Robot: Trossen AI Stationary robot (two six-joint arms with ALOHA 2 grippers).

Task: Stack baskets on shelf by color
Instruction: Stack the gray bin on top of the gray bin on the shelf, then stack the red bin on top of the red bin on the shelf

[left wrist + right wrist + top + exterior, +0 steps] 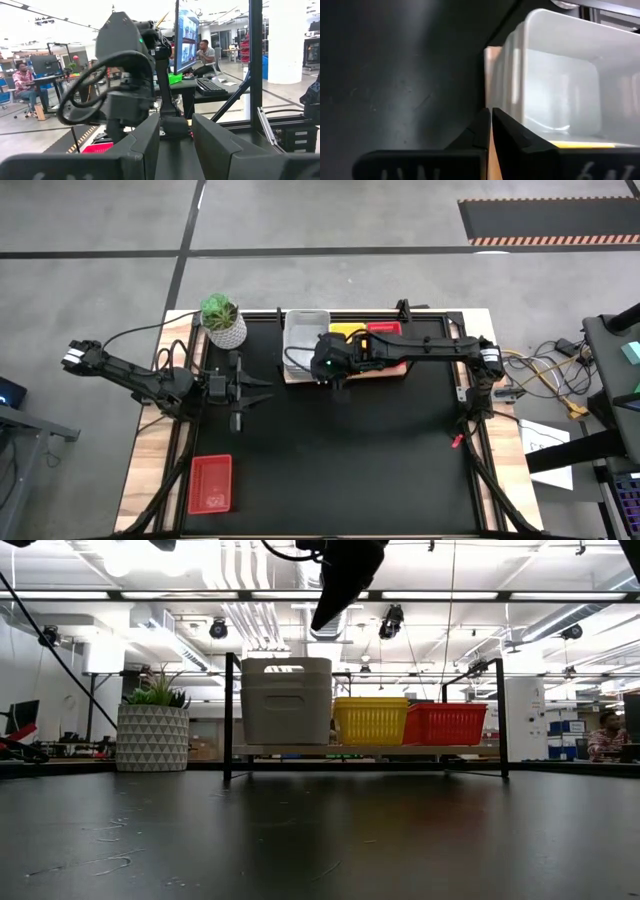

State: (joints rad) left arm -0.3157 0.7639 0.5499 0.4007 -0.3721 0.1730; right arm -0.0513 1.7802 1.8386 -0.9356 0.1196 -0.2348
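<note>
Right end effector (pixel 333 383): fingers pressed together and holding nothing, poised above the near edge of the shelf (pixel 296 376), just in front of the white baskets.
Left end effector (pixel 262 388): fingers spread, waiting over the left side of the worktop (pixel 400 470), near the potted plant (pixel 221 321).
White baskets (pixel 286 700): on the shelf's left end; how many are nested there is hard to tell.
Yellow baskets (pixel 370 720): mid-shelf, just right of the white.
Red baskets (pixel 444 724): on the shelf's right end, beside the yellow.
Lone red basket (pixel 210 484): on the worktop's near-left corner, well apart from the shelf.
Background: people sit at desks beyond the worktop.
</note>
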